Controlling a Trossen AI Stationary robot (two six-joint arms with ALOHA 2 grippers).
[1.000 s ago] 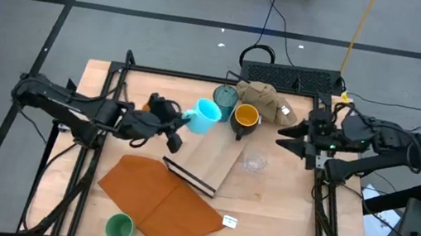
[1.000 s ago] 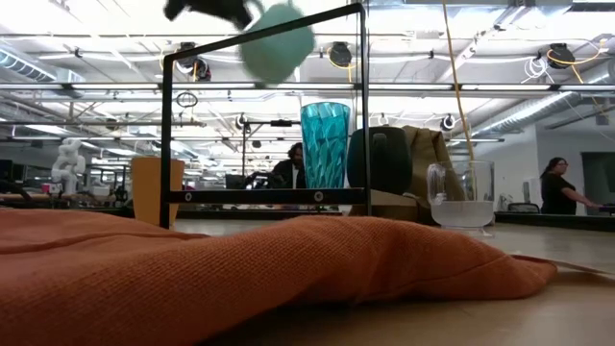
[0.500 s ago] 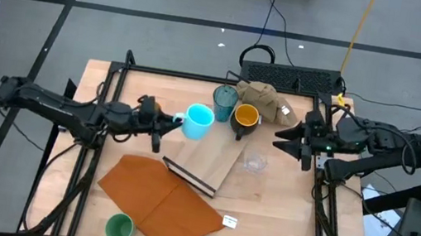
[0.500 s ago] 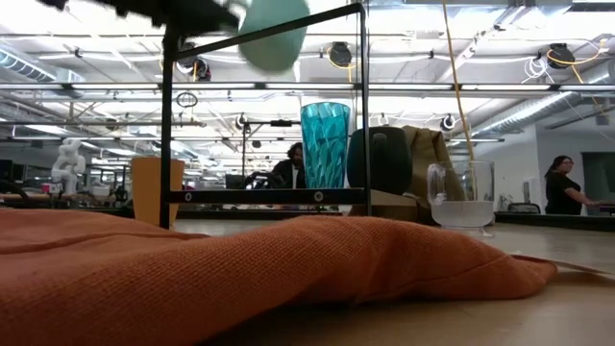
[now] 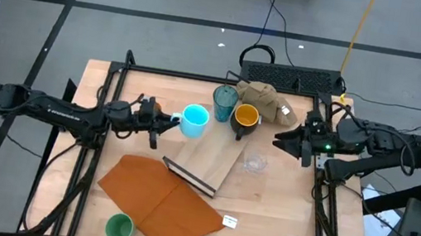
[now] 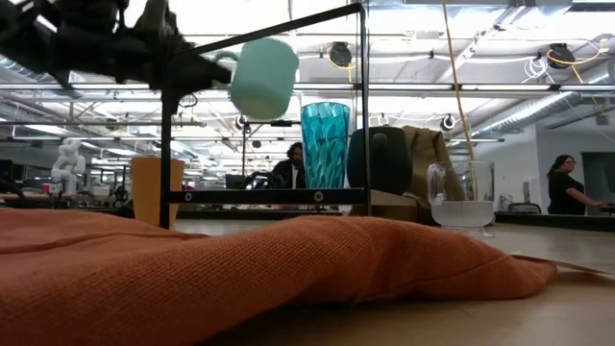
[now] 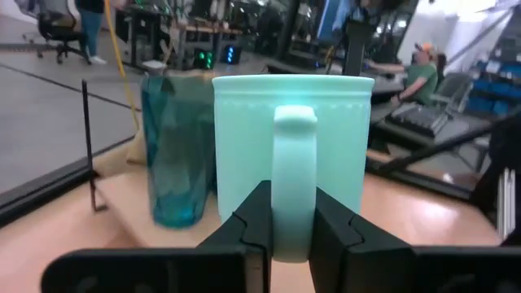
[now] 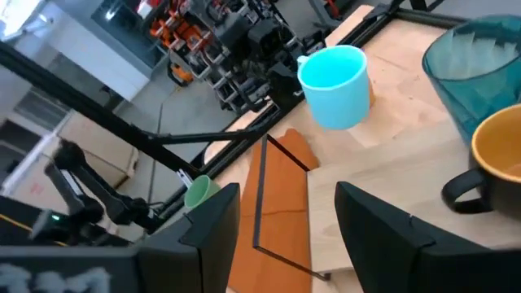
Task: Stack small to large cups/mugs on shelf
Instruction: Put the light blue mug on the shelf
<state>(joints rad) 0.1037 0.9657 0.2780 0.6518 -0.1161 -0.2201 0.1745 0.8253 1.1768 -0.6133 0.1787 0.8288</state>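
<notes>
My left gripper point(image 7: 283, 236) is clamped on the handle of the light blue ceramic mug point(image 5: 194, 120), carrying it above the table near the tall teal ribbed tumbler point(image 5: 225, 99) — transport step, I judge. Next it needs lowering onto the pale wooden shelf board point(image 5: 206, 160). Since a second ago the arm has moved lower. My right gripper point(image 5: 291, 140) waits partly open at the table's right side.

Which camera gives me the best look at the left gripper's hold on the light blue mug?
Left wrist view: left gripper is shut on the light blue mug by its handle. High view shows the mug from above; low view shows it held in the air; right wrist view shows it far off.
</notes>
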